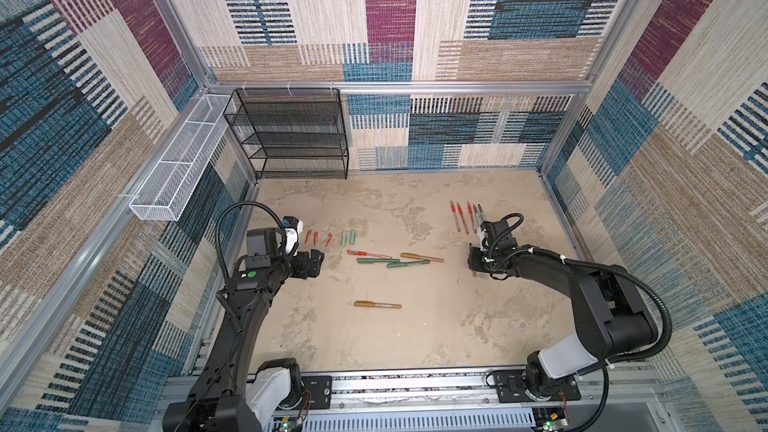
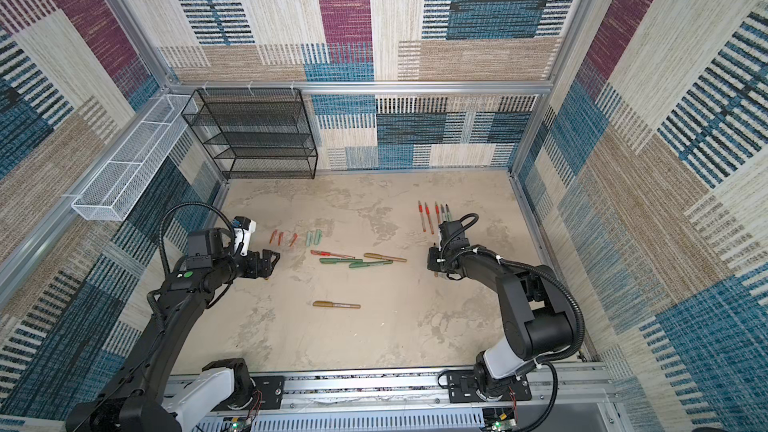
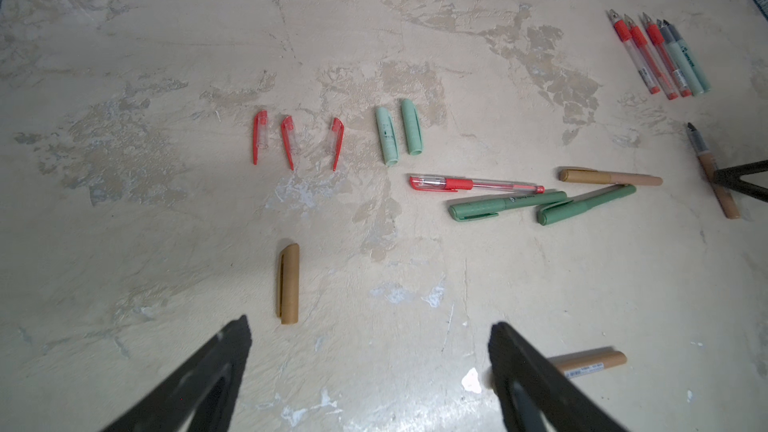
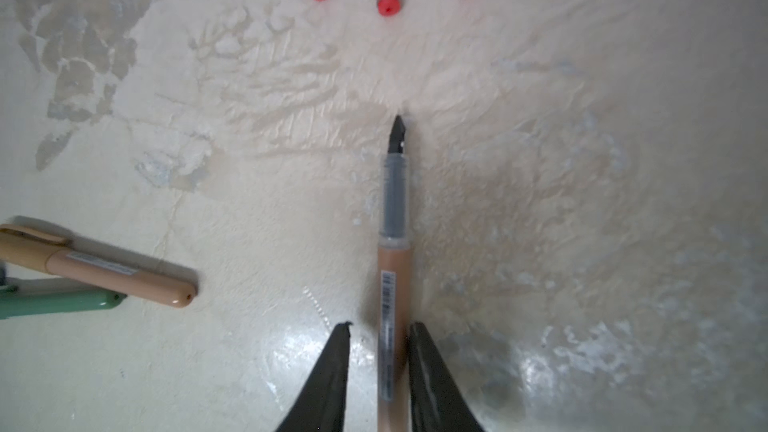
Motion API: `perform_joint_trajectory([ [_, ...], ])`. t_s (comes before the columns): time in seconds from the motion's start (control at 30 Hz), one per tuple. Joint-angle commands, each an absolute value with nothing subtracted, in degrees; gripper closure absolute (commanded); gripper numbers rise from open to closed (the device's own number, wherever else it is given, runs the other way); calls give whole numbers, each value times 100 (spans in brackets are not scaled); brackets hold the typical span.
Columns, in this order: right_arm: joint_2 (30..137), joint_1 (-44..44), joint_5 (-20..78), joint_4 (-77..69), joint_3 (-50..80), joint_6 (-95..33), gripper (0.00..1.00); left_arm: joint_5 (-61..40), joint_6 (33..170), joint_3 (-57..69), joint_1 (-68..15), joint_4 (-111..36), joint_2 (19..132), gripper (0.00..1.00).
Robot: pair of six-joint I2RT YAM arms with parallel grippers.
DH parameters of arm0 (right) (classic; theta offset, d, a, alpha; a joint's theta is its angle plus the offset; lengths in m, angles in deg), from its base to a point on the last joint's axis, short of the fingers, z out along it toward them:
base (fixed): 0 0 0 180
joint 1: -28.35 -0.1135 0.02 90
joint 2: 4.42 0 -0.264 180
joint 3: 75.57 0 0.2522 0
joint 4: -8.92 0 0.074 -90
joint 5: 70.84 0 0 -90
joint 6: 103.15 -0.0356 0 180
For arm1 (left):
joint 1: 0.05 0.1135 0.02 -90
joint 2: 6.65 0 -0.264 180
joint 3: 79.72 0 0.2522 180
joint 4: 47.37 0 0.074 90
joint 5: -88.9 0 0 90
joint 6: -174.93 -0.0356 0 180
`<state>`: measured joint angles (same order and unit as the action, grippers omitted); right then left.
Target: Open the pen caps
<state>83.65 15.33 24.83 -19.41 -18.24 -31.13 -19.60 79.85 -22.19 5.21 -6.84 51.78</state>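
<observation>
Beyond lie red caps (image 3: pixel 287 139) and mint caps (image 3: pixel 386 137), capped pens (image 3: pixel 507 204) aside. The bronze cap (image 3: pixel 287 283) lies just before the wide-spread left gripper (image 3: pixel 370 323), closed end pointing away. The right gripper (image 4: pixel 380 324), slightly parted, straddles an uncapped pen (image 4: pixel 392 276).

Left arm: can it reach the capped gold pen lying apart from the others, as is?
Probably yes. The gold pen lies alone on bare table, nothing over it, and the left gripper hangs open and empty nearby.

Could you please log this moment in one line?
left claw: open, gold cap on table | right claw: open around uncapped gold pen
</observation>
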Motion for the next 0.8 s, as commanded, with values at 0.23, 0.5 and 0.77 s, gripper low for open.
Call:
perform_joint_trajectory([
  [0.23, 7457, 1431, 2854, -2306, -1442, -2965, 63, -2093, 8059, -2198, 533, -795, 5084, 6],
  [0.5, 7202, 230, 3173, -2384, -1245, -2421, 46, -2202, 8080, -2190, 566, -802, 5107, 6],
  [0.77, 8105, -1318, 2921, -2684, -601, -1572, 46, -2311, 8122, -2175, 592, -797, 5096, 6],
])
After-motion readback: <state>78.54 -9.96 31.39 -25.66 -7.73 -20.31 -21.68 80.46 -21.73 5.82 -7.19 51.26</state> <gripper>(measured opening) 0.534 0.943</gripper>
